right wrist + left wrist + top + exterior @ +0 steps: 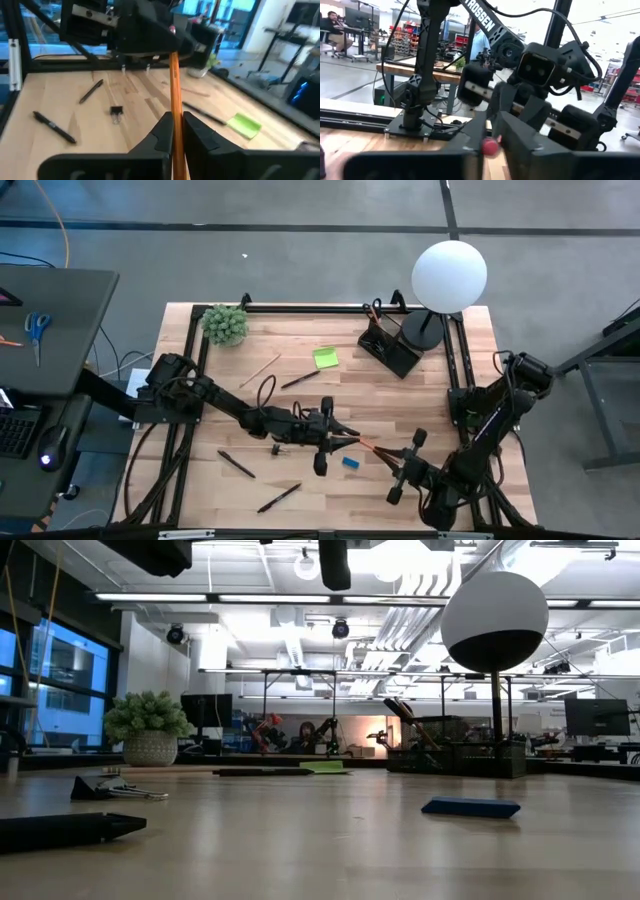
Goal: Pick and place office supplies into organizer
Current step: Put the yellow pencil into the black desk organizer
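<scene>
On the wooden table point(420, 395), both tools pinch 1 slim orange pencil point(174, 85).

The high view looks straight down on the whole table point(330, 395); the low view skims level across it; both wrist views sit close, facing each other.

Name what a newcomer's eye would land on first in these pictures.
First, the two dark arms meeting over the front middle of the table: the right gripper and the left gripper both clamp one orange pencil, held in the air between them. Next, the white globe lamp at the back right corner, with the black organizer beside its base.
</scene>
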